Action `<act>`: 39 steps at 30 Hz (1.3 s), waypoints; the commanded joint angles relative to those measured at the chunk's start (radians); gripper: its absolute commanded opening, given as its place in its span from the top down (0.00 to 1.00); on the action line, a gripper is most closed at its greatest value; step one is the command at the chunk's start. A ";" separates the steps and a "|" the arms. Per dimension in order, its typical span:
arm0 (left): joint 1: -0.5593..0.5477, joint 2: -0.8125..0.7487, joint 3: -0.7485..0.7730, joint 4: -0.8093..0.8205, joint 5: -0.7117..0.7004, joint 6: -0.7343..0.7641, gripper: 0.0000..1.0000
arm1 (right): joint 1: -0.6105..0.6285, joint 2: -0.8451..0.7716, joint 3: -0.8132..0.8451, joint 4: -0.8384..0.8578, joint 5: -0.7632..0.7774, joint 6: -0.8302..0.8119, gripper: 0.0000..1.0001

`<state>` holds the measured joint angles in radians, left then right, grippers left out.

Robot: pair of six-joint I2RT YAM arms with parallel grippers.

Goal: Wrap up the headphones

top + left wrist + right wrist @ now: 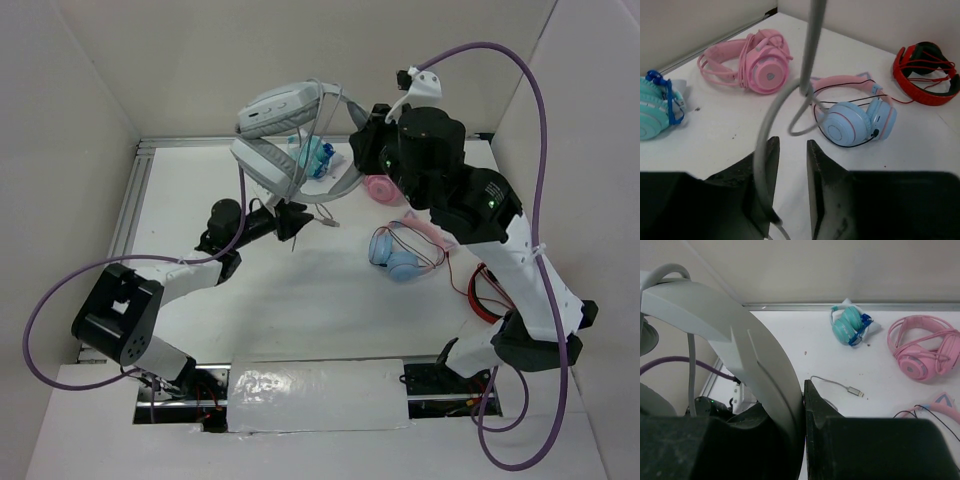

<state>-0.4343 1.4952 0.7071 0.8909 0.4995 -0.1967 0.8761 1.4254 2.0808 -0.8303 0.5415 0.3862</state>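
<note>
**Aloft: grey headphones gripped over the far side of the table**

Overhead, the right arm was stretched from its base toward 10 o'clock with its elbow raised high. The right claw [804,405] was clamped tight on the wide headband of the headphones [285,135], which hung above the table [300,310] at 12 o'clock. The left arm lay low, pointing toward 2 o'clock. The left claw [792,165] stood narrowly parted, with the thin grey cable [812,50] running down between its fingers, not pinched.

Two arms were in view. Five pairs of headphones were counted: the grey one held up, and four lying on the table, namely a pink pair [757,62], a blue-cupped pair [852,122], a teal pair [652,110] and a red pair [925,72].
</note>
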 commanded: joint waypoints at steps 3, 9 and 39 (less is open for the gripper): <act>0.002 0.031 0.051 0.142 0.131 -0.021 1.00 | -0.046 -0.051 -0.022 0.123 -0.052 0.079 1.00; -0.001 -0.036 -0.043 0.045 -0.028 -0.061 1.00 | -0.129 -0.039 0.002 0.092 0.012 0.091 1.00; -0.188 -1.005 0.121 -0.963 -0.290 -0.162 1.00 | -0.476 0.621 0.173 -0.062 0.411 0.118 1.00</act>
<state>-0.6182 0.4374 0.7086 -0.1200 0.1768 -0.4206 0.3981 2.0735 2.2189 -1.0256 0.8619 0.5381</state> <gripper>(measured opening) 0.107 0.225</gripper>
